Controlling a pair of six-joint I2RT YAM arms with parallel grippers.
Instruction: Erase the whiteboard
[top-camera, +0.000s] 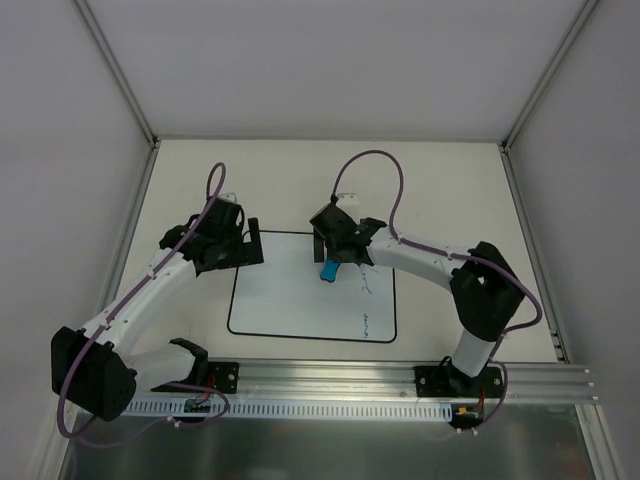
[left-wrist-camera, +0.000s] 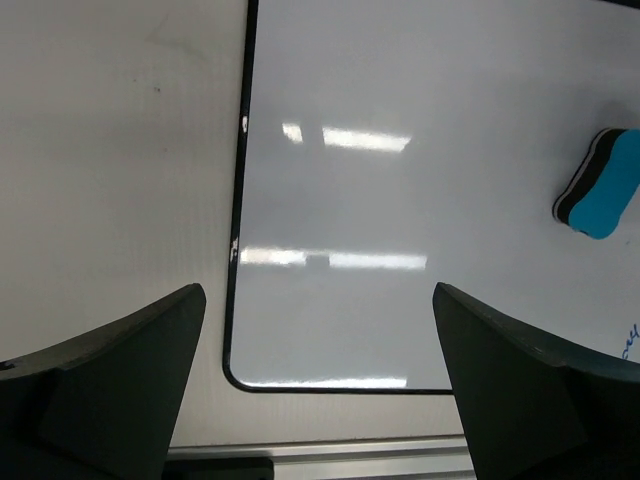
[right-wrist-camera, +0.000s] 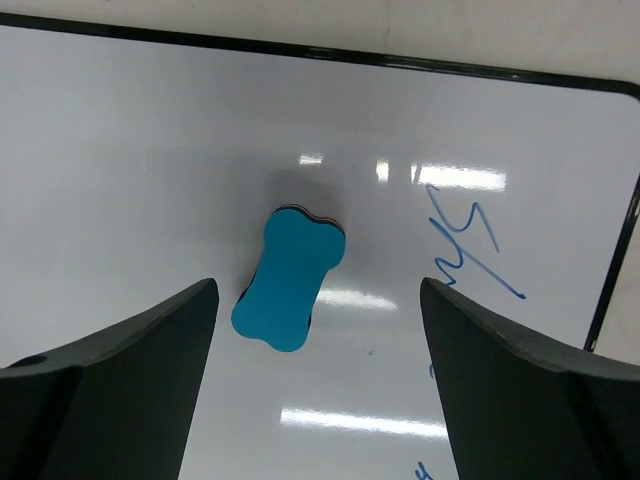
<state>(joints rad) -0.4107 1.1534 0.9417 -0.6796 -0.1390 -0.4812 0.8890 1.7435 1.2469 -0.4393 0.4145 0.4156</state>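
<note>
Centrally whiteboard (top-camera: 290, 300) on pale table (top-camera: 450, 190); left gripper (left-wrist-camera: 318, 292), right gripper (right-wrist-camera: 318, 287) both spread, empty.

Both arms reach forward — left tool (left-wrist-camera: 318, 290) and right tool (right-wrist-camera: 318, 285) gape wide, empty.

whiteboard (top-camera: 300, 305): blue writing (top-camera: 367, 322) too small to read | eraser (left-wrist-camera: 600, 185): cut by frame edge in left wrist view

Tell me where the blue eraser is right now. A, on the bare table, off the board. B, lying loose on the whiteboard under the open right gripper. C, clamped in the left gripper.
B: the eraser lies flat on the whiteboard, with the right gripper open and its fingers spread to either side, clear of it.
</note>
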